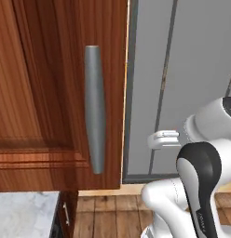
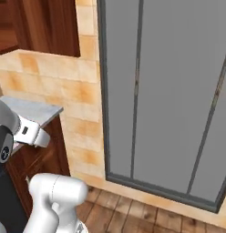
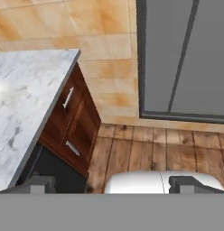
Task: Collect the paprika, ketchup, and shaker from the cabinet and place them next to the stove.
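Domestic kitchen, rendered. Fittings: reddish-brown wooden wall cabinet door (image 1: 52, 93) with a vertical brushed-metal bar handle (image 1: 95, 109); grey-veined marble countertop (image 3: 23, 108) over dark wood base drawers (image 3: 73, 124) with small metal pulls; backsplash and wall of warm beige-orange tiles (image 2: 74, 86); wooden plank floor (image 3: 168, 153); tall grey panelled door in a dark frame (image 2: 169, 91) set into the tiled wall beside the counter's end.
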You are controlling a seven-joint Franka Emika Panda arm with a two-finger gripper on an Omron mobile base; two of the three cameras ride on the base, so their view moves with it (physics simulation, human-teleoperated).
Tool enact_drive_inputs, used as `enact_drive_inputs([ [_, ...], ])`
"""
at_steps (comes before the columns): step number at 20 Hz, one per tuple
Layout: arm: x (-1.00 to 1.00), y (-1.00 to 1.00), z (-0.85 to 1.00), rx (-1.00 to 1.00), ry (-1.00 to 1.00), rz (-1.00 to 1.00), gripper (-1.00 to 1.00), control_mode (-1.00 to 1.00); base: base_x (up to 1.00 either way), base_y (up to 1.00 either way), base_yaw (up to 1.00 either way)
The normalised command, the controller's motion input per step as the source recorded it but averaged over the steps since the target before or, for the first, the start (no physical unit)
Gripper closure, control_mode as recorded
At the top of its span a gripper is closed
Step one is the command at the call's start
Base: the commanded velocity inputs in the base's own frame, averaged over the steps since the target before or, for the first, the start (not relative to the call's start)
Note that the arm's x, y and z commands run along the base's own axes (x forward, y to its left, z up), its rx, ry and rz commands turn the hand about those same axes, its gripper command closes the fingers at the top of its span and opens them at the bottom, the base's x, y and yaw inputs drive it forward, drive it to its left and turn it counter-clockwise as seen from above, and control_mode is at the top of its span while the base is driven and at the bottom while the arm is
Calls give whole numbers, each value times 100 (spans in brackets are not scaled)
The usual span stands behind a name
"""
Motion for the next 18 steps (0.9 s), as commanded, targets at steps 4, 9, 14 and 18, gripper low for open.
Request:
enact_drive_inputs([
  [4, 0, 0, 0, 0, 0, 0, -100, 100, 64, -16, 44],
  [9, 0, 0, 0, 0, 0, 0, -100, 100, 41, -7, 47],
  [14, 0, 0, 0, 0, 0, 0, -100, 100, 1, -3, 49],
  [18, 0, 0, 0, 0, 0, 0, -100, 100, 14, 0, 50],
])
